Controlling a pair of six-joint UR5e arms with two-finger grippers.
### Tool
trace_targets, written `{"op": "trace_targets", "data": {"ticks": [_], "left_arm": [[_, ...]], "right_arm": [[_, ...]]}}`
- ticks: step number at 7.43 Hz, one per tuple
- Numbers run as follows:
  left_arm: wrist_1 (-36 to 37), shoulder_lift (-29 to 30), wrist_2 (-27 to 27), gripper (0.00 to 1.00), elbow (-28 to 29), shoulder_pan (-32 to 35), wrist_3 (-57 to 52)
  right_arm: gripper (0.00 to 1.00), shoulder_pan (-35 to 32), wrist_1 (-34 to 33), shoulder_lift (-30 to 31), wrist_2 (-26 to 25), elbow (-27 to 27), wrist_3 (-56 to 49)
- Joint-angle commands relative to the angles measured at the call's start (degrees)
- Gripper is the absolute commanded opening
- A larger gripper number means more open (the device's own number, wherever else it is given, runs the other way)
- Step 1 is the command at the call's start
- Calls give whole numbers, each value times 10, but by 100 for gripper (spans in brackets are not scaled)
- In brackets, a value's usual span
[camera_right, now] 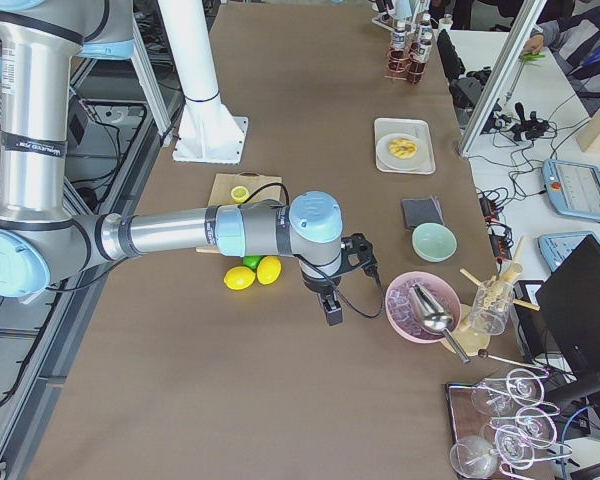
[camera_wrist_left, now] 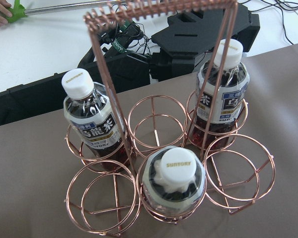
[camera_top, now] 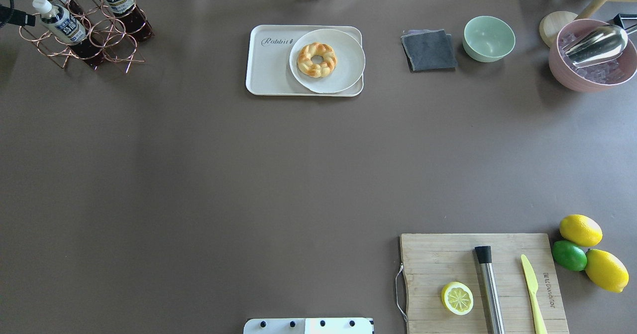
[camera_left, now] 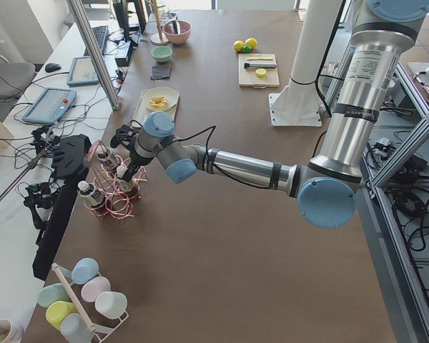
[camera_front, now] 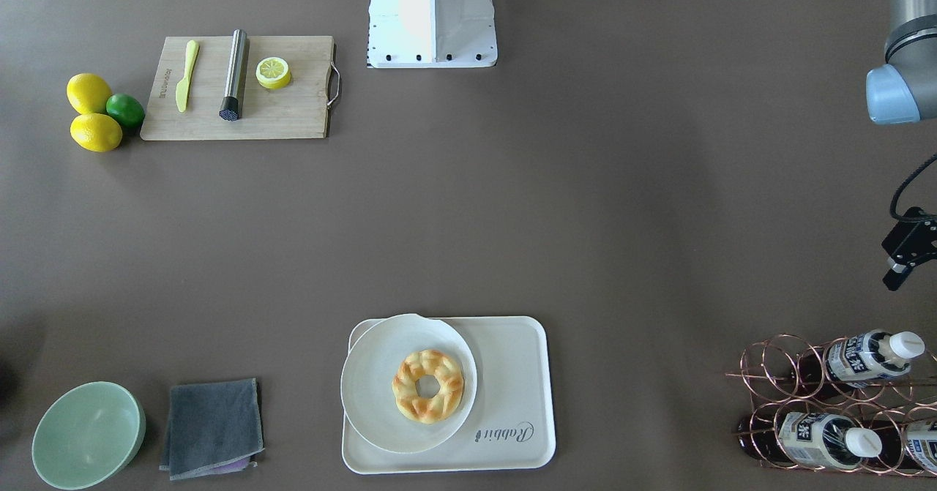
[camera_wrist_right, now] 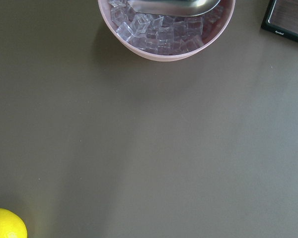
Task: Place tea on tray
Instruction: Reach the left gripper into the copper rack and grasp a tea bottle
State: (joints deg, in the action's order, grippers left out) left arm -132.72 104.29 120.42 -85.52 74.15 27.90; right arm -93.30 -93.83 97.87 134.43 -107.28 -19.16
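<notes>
Three tea bottles stand in a copper wire rack (camera_wrist_left: 154, 124): one near and central (camera_wrist_left: 174, 178), one to the left (camera_wrist_left: 92, 124) and one to the right (camera_wrist_left: 223, 94). The rack also shows at the far left in the overhead view (camera_top: 79, 30). My left gripper (camera_left: 123, 136) hovers just above the rack. Its fingers do not show in its wrist view, so I cannot tell if it is open. The cream tray (camera_top: 271, 70) lettered "Rabbit" holds a round white plate (camera_top: 343, 70) with a ring pastry (camera_top: 316, 59). My right gripper (camera_right: 333, 312) hangs over bare table near the pink bowl, and it is open.
A pink bowl (camera_top: 562, 70) of ice holds a metal scoop. A green bowl (camera_top: 488, 38) and a grey cloth (camera_top: 429, 50) lie right of the tray. A cutting board (camera_top: 438, 259) carries a half lemon, a steel muddler and a yellow knife. Two lemons and a lime (camera_top: 569, 255) lie beside it.
</notes>
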Motion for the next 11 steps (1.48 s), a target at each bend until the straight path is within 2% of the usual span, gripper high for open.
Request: {"op": "trace_targets", "data": {"ticks": [1,4,7,10,11], "left_arm": [[-10,45,-51,90,32,-29,15],[-11,71,-69,90,67,-29,9],[-32,72,-70,87,91,-29,8],[-33,69,-70,73,91,-30,13],[-33,66,-70,63,91,-30,13]], "right_arm": [[100,0,0,0,0,-1,0],[100,0,0,0,0,-1,0],[100,1,0,0,0,-1,0],[100,5,0,0,8,-4,1],[100,6,0,0,8,-4,1]]}}
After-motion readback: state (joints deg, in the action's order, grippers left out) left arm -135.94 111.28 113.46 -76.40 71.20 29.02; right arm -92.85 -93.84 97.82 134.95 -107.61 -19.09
